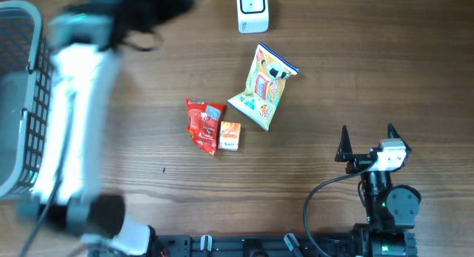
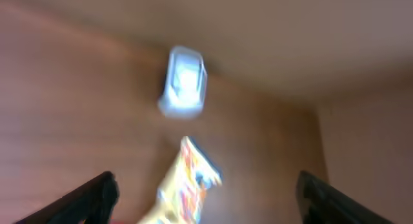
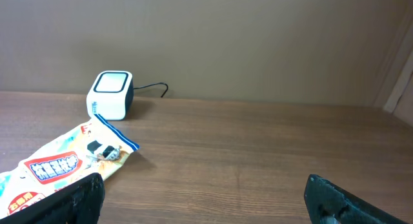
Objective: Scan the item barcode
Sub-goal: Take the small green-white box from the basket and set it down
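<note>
Wooden table (image 1: pixel 333 79) bears scanner (image 1: pixel 252 11), snack bag (image 1: pixel 263 87), red packet (image 1: pixel 204 124), orange box (image 1: pixel 230 135).

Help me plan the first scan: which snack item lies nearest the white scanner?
The big yellow-green bag; its blue-edged end points toward the scanner, while the red packet and small orange box lie farther off, side by side.

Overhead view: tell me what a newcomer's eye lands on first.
The colourful snack bag at mid-table stands out, with a red packet and small orange box left of it. The white scanner sits at the far edge; the left arm is a blur beside the grey basket.
</note>
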`<state>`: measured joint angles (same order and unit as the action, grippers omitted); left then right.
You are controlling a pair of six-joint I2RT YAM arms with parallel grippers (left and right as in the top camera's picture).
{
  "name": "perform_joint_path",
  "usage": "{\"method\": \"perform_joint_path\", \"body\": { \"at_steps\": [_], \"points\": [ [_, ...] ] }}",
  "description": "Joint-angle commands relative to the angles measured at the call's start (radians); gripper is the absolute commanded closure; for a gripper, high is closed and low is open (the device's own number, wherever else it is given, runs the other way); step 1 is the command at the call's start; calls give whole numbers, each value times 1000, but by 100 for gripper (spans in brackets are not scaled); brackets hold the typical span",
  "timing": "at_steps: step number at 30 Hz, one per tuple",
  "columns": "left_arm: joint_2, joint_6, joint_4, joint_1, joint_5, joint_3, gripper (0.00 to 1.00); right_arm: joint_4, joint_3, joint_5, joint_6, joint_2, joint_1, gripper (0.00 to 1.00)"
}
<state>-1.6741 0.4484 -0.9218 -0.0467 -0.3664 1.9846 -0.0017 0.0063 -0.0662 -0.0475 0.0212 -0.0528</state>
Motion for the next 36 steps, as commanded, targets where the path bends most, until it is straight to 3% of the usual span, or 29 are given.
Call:
{"method": "perform_joint_path", "body": {
  "at_steps": [1,3,6,8,10,19,29,34,36],
  "points": [
    [167,-21,-87,233,343,14,0,3,-1,7,-5,-7,6,0],
    [201,-14,-175,479,509,14,0,3,-1,6,-5,-7,6,0],
    [145,28,-273,740,517,10,0,3,-1,7,-5,-7,6,0],
    [89,120,-330,829,512,8,0,3,-1,7,-5,-7,6,0],
    [4,133,-389,888,514,2,0,3,-1,7,-5,-7,6,0],
    [-322,105,-446,907,514,-127,0,3,-1,7,-5,-7,6,0],
    [-352,106,-310,907,513,-407,3,3,-1,7,-5,-7,6,0],
    [-352,106,-233,907,513,-496,21,3,-1,7,-5,-7,6,0],
    [-352,106,-188,907,513,-541,44,3,-1,7,-5,-7,6,0]
  ]
}}
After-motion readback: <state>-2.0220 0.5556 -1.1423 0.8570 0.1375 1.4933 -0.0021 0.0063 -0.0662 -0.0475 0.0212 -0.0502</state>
